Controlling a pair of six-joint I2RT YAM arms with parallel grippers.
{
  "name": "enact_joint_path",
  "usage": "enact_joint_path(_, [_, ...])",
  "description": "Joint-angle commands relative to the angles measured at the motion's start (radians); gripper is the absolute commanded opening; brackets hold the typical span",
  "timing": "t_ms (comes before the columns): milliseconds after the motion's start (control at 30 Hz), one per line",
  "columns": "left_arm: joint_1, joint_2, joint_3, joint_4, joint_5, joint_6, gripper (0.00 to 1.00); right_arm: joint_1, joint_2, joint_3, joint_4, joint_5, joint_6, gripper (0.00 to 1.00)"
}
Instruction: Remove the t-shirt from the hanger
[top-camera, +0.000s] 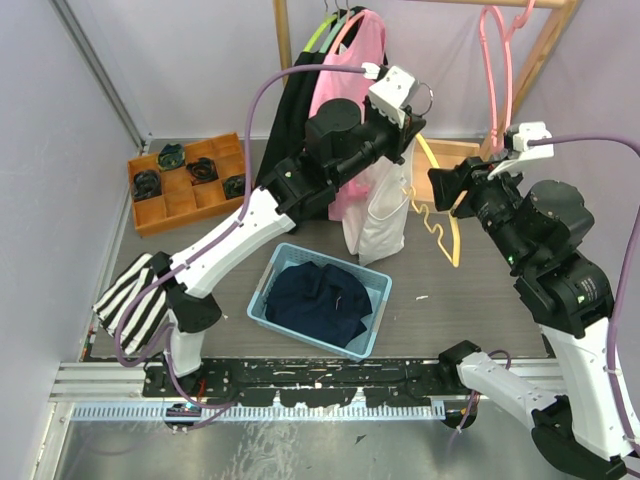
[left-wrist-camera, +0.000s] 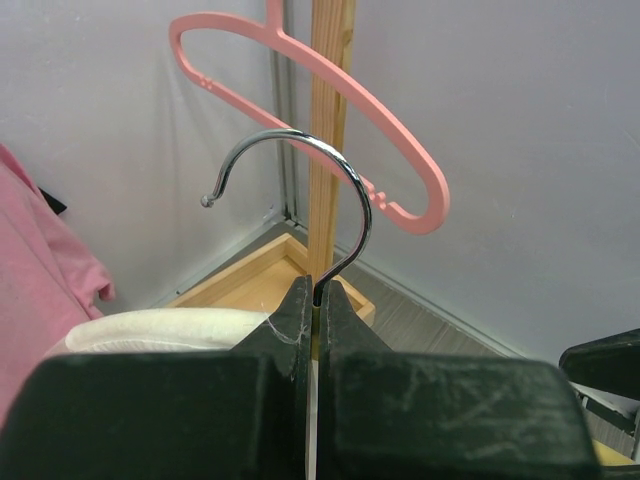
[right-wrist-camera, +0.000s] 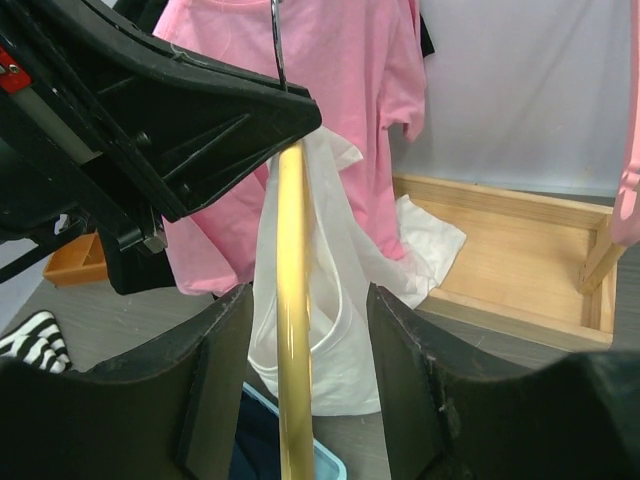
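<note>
The white t-shirt (top-camera: 383, 215) hangs bunched on one side of a yellow hanger (top-camera: 447, 228), in front of the clothes rack. My left gripper (top-camera: 418, 112) is shut on the hanger's metal hook (left-wrist-camera: 345, 185), which rises from between the closed jaws. My right gripper (top-camera: 447, 190) is open. In the right wrist view the bare yellow hanger arm (right-wrist-camera: 290, 200) runs between its fingers (right-wrist-camera: 225, 330), nearer the left one, with a gap on each side. The t-shirt (right-wrist-camera: 345, 330) droops just behind that arm. A fold of the t-shirt (left-wrist-camera: 150, 325) shows left of my left jaws.
A blue basket (top-camera: 268, 290) holding dark clothes sits below the t-shirt. On the rack hang a pink shirt (top-camera: 345, 70), dark garments and an empty pink hanger (top-camera: 495, 60). The rack's wooden base (right-wrist-camera: 520, 250) lies behind. An orange tray (top-camera: 150, 212) and a striped cloth (top-camera: 130, 300) lie at the left.
</note>
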Motion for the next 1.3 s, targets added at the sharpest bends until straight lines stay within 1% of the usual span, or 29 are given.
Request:
enact_joint_path(0, [-0.004, 0.009, 0.063, 0.043, -0.004, 0.018, 0.00, 0.001, 0.007, 0.024, 0.002, 0.009, -0.013, 0.54])
enact_joint_path(433, [-0.014, 0.013, 0.073, 0.035, -0.005, 0.022, 0.00, 0.002, 0.016, -0.009, 0.006, -0.008, -0.010, 0.47])
enact_joint_path(567, [-0.018, 0.012, 0.073, 0.030, -0.005, 0.025, 0.00, 0.001, 0.021, -0.015, 0.014, -0.014, -0.008, 0.42])
enact_joint_path(733, [-0.022, 0.012, 0.072, 0.027, -0.005, 0.029, 0.00, 0.001, 0.027, -0.015, 0.021, -0.019, -0.009, 0.29])
enact_joint_path(900, [-0.024, 0.011, 0.067, 0.027, -0.011, 0.035, 0.00, 0.001, 0.021, -0.012, 0.026, -0.016, -0.009, 0.05])
enact_joint_path(933, [-0.025, 0.011, 0.068, 0.028, -0.013, 0.037, 0.00, 0.001, 0.020, -0.011, 0.027, -0.014, -0.008, 0.01])
enact_joint_path(967, [-0.025, 0.010, 0.066, 0.028, -0.014, 0.040, 0.01, 0.001, 0.017, -0.012, 0.029, -0.012, -0.008, 0.01])
enact_joint_path(1000, [-0.024, 0.009, 0.065, 0.028, -0.016, 0.043, 0.04, 0.001, 0.013, -0.013, 0.031, -0.011, -0.008, 0.01])
enact_joint_path(1067, [-0.024, 0.007, 0.063, 0.027, -0.023, 0.052, 0.18, 0.001, 0.005, -0.016, 0.038, -0.007, -0.009, 0.01])
enact_joint_path(1200, [-0.024, -0.007, 0.053, 0.032, -0.055, 0.080, 0.43, 0.001, -0.014, -0.022, 0.058, -0.002, -0.008, 0.01])
enact_joint_path(1267, [-0.024, -0.024, 0.037, 0.036, -0.066, 0.090, 0.52, 0.001, -0.020, -0.019, 0.061, 0.007, -0.010, 0.01])
